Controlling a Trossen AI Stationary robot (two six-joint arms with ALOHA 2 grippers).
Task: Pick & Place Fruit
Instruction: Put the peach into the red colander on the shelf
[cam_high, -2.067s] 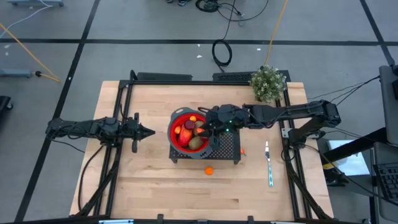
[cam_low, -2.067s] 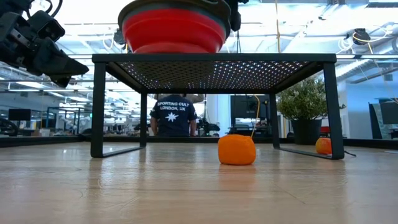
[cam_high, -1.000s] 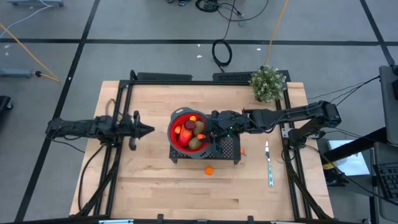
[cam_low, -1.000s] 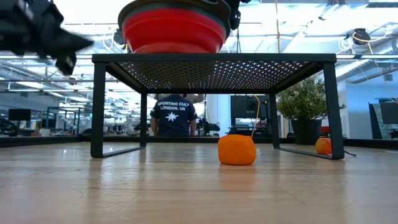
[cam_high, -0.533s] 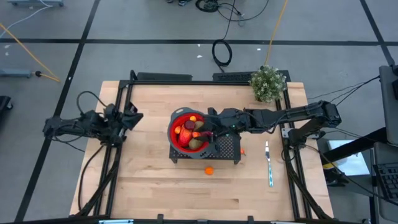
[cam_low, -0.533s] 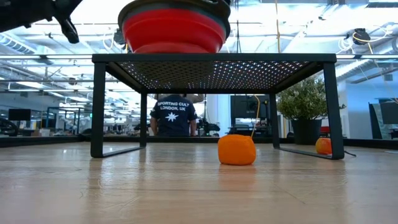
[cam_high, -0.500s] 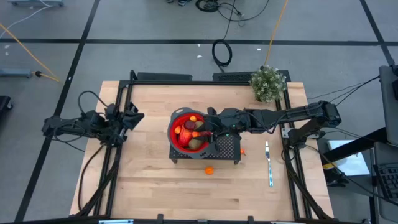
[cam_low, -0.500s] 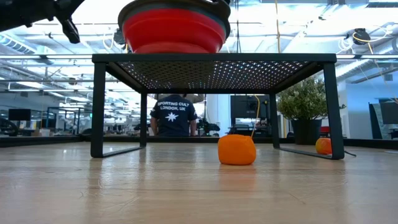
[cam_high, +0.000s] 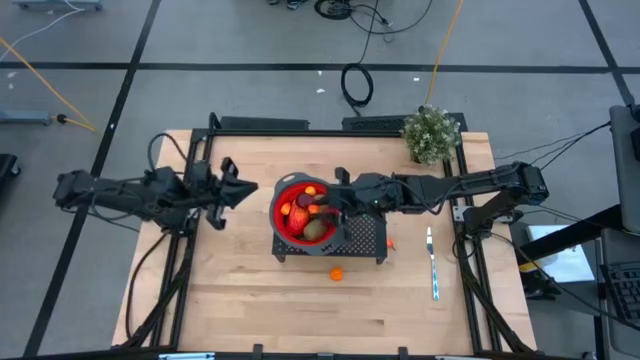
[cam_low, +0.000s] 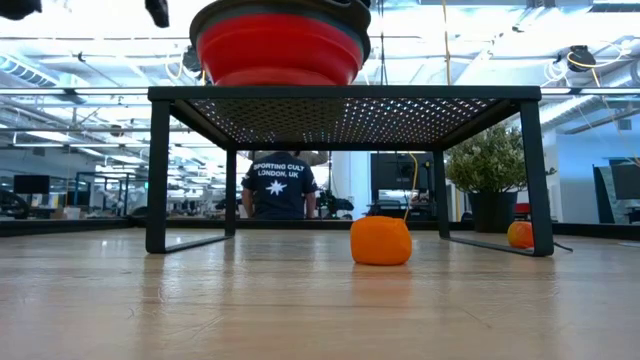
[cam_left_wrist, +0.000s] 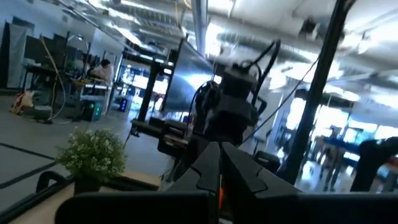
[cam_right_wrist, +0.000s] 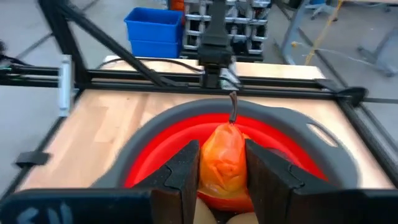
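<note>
Right gripper (cam_high: 333, 205) sits over the bowl (cam_high: 277, 217), fingers (cam_right_wrist: 184, 171) pinching the long orange-red fruit (cam_right_wrist: 227, 158), which hangs just above the bowl's inside. No visible change on that arm versus half a second ago; same spot, same grip.

Left arm is what moved. Half a second back it was folded up near the table's left edge; now it stretches toward the bowl again, left gripper (cam_high: 240, 192) beside the bowl's left rim and not touching it. Fingers pressed together, holding nothing. Its wrist view looks level across at the right arm and the plant (cam_left_wrist: 93, 155). In the low view only a dark bit of it shows at the top left, higher than before.

Bowl is red with a grey rim and stands on the black mesh rack (cam_high: 368, 238) mid-table. Inside: a brown oval (cam_high: 314, 230), a dark red piece (cam_high: 303, 199), a small orange ball (cam_high: 310, 190), more red-orange pieces.

Outside the bowl, unchanged: one orange ball (cam_high: 336, 273) on the table (cam_high: 250, 300) in front of the rack, another (cam_low: 519, 234) by the rack's right leg. Utensil (cam_high: 432, 262) lies right of the rack. A person in a dark T-shirt (cam_low: 278, 186) stands in the room behind.
</note>
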